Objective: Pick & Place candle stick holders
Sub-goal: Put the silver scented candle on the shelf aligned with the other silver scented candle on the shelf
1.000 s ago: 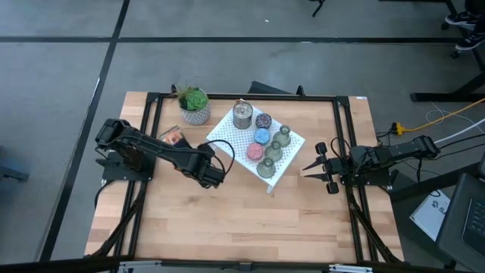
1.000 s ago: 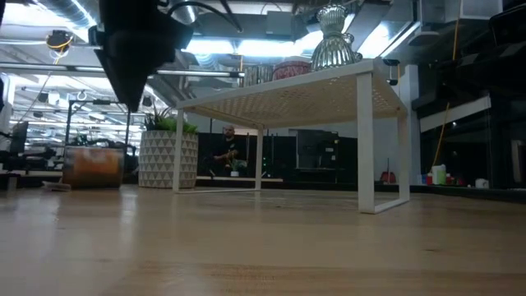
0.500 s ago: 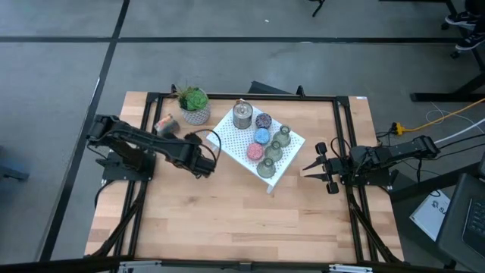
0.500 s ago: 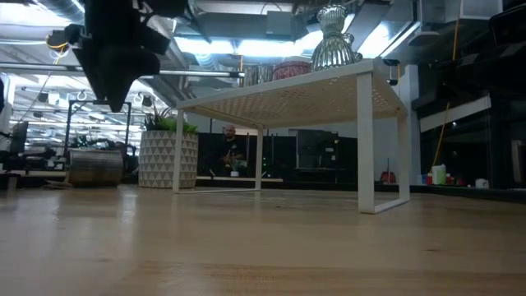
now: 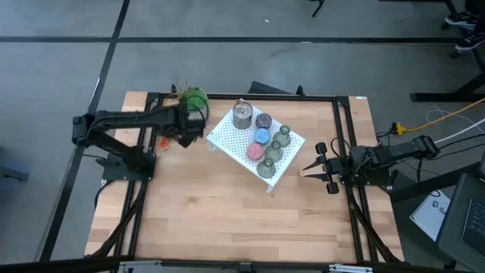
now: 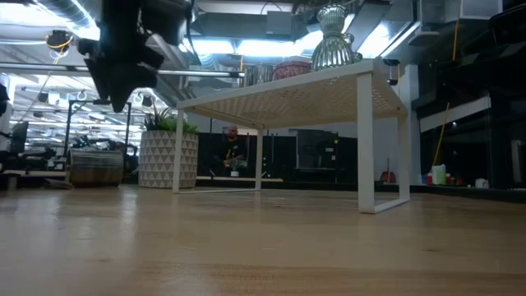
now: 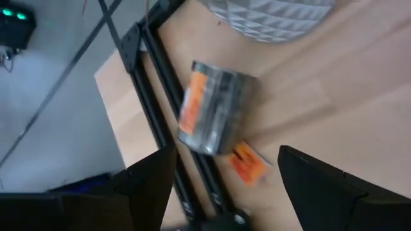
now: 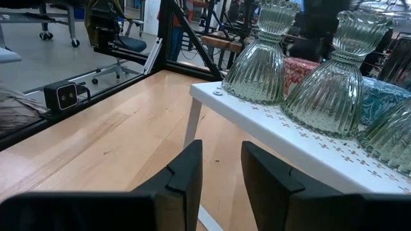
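Observation:
On the white perforated stand (image 5: 227, 136) stand a silver holder (image 5: 242, 115), a purple (image 5: 264, 120), a blue (image 5: 262, 136) and a pink one (image 5: 255, 152), and three green ones (image 5: 273, 150). A second silver holder with an orange label (image 7: 215, 109) lies on its side on the table beside the black rail, in front of the plant pot; it also shows in the low view (image 6: 94, 166). My left gripper (image 7: 225, 186) is open above it, clear of it, near the plant (image 5: 193, 98). My right gripper (image 5: 318, 168) is mostly shut at the table's right, facing the stand.
The potted plant in its patterned pot (image 6: 167, 158) stands at the far edge, left of the stand. A small orange tag (image 7: 247, 160) lies on the table beside the fallen holder. Black frame rails (image 5: 148, 174) run along the table's sides. Bare wood lies toward the near edge.
My left gripper has swung from beside the stand's near left corner toward the table's far left, ending by the plant above the lying silver holder. That holder has rolled a little on the table, its orange label turning out of the low view.

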